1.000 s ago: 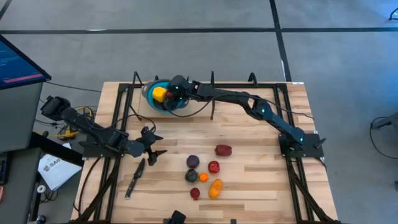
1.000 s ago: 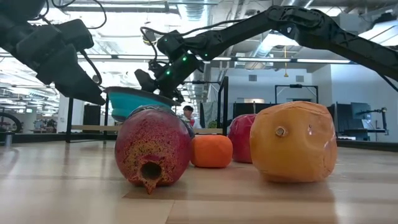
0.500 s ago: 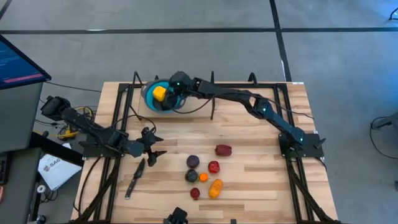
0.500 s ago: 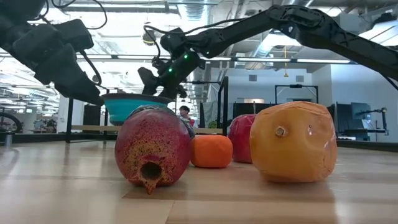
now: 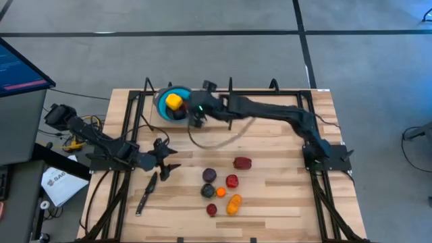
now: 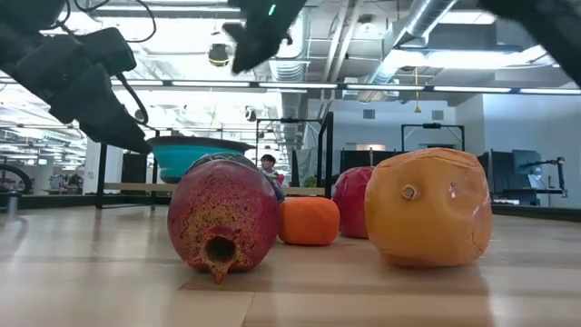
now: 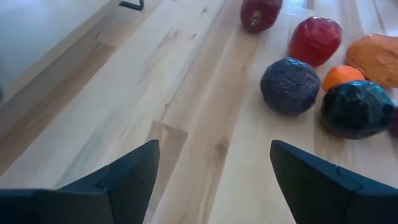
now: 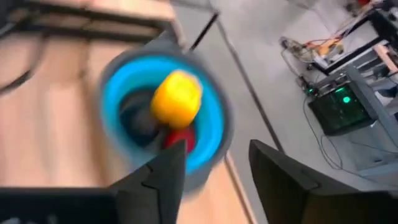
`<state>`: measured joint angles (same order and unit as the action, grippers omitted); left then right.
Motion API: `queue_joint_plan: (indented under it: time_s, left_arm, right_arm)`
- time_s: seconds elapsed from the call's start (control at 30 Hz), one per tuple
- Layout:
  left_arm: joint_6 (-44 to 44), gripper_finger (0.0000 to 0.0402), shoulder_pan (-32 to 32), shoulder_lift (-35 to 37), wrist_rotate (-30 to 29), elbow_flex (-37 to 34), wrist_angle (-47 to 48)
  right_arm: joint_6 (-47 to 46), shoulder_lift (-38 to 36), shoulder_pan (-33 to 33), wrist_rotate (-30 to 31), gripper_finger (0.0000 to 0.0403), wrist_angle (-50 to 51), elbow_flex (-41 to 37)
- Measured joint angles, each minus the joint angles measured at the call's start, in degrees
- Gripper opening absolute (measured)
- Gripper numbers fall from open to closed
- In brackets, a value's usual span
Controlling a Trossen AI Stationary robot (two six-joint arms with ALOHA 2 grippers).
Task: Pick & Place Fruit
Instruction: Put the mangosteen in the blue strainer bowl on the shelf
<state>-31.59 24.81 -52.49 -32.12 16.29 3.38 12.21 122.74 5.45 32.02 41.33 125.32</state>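
Fruit, a round yellow toy piece (image 8: pixel 177 98), sits in the round blue bowl (image 8: pixel 208 140); right gripper (image 8: pixel 214 162) hangs above, parted, empty. Left gripper (image 7: pixel 214 163) waits spread, empty, over the wooden counter (image 7: pixel 155 93).

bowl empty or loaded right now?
Loaded. The blue bowl holds a yellow fruit with a red fruit beside it; something dark lies in there too, identity unclear. The right gripper is open, empty.

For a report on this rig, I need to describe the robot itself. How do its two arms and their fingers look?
Both arms are dark, nearly black, and slim with jointed segments. The right arm carries a small green light near its wrist, and a thin cable loops beneath it. The left arm is equally dark. The left gripper has two broad, flat, matte black fingers with angled tips; the right gripper looks the same.
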Motion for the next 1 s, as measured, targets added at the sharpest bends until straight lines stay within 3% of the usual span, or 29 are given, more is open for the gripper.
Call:
queue_joint_plan:
  time_s: [0.13, 0.33, 0.5, 0.63, 0.73, 0.9, 1.0]
  left_arm:
    - [-0.2, 0.0298, 2.0, 0.0, -1.1, 0.0, -0.1]
    - [-0.1, 0.0298, 5.1, 0.0, -6.2, 0.0, -2.4]
    - [7.0, 0.0298, 5.5, -1.8, -5.5, 0.0, -13.4]
    - [15.9, 0.0298, 3.1, -7.4, 1.9, 0.0, -27.8]
    - [19.9, 0.0298, -0.9, -13.4, 9.2, 1.3, -36.3]
    - [26.0, 0.0308, -5.9, -23.2, 20.9, 8.5, -36.2]
    - [28.4, 0.0324, -7.1, -28.3, 26.4, 13.5, -34.5]
  right_arm:
    - [-4.6, -10.0, -6.3, 2.7, 0.0130, 3.6, -13.5]
    - [-19.2, -25.7, -16.4, 4.3, 0.0090, -1.4, -37.8]
    - [-35.7, -34.4, -24.6, 4.3, 0.0076, -6.7, -53.2]
    - [-45.2, -37.5, -30.2, 4.6, 0.0074, -13.6, -62.3]
    - [-50.3, -37.3, -33.4, 8.2, 0.0074, -20.7, -67.1]
    - [-51.8, -35.7, -35.3, 12.0, 0.0074, -31.9, -70.9]
    - [-51.4, -35.2, -35.8, 13.0, 0.0074, -32.8, -71.4]
